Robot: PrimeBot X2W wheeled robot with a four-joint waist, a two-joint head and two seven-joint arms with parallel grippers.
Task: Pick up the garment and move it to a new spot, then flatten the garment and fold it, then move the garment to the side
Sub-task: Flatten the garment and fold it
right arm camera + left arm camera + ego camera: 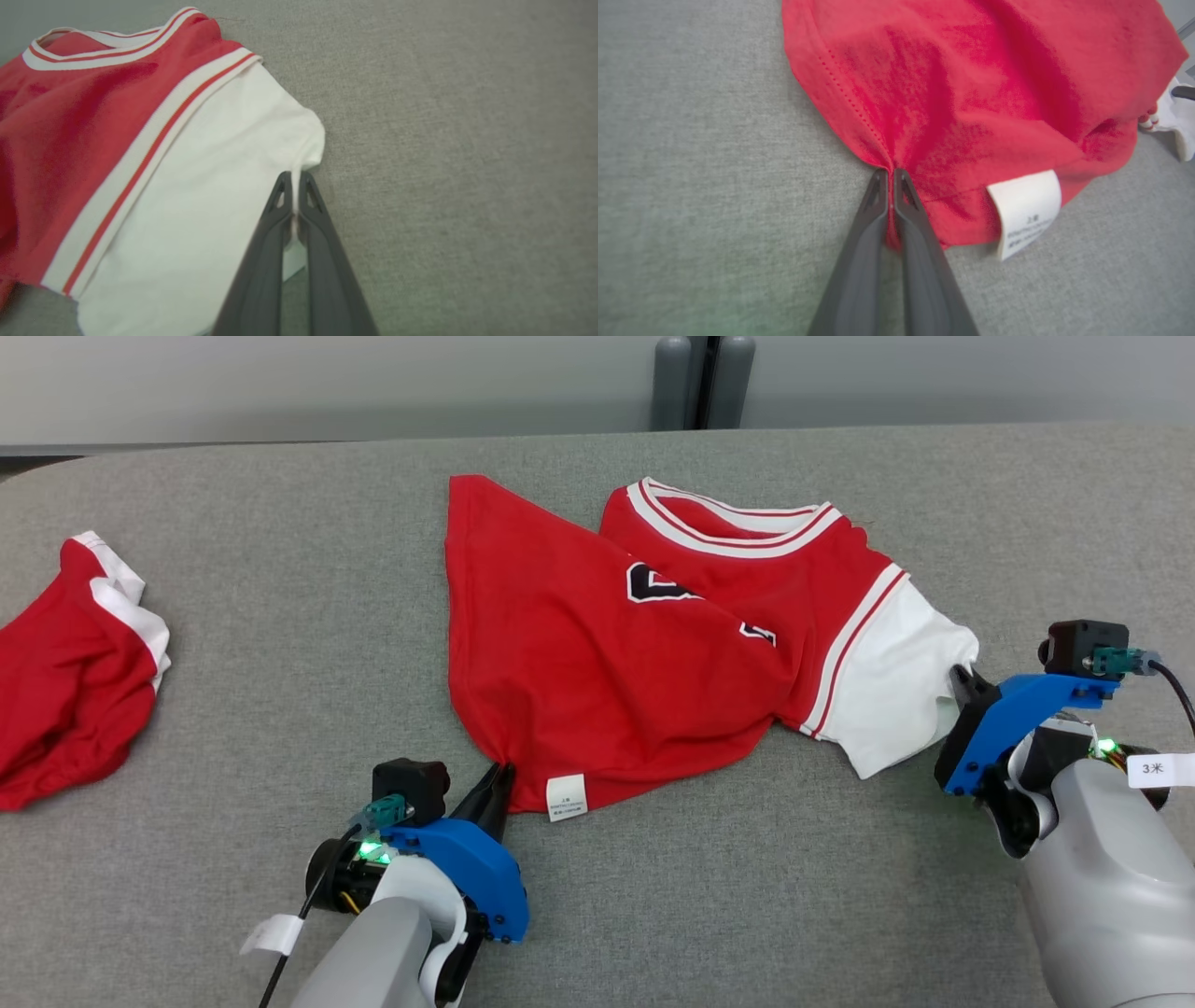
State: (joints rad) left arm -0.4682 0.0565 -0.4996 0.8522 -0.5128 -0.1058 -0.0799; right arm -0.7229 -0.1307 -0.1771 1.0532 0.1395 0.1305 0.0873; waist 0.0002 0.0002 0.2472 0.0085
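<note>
A red garment (597,653) with white sleeves and a striped collar lies partly folded on the grey table (280,616). My left gripper (501,775) is shut on its red hem corner, close to a white care label (566,797). The left wrist view shows red cloth (952,93) pinched between the closed fingers (866,224), with the label (1024,205) just to the right. My right gripper (962,677) is shut on the edge of the white sleeve (896,691). From the right wrist, the sleeve (210,186) is nipped between the fingers (266,233).
A second red and white piece of clothing (75,672) lies bunched at the table's left edge. Grey table surface stretches in front of the garment and to its right. A dark upright post (705,378) stands behind the table's far edge.
</note>
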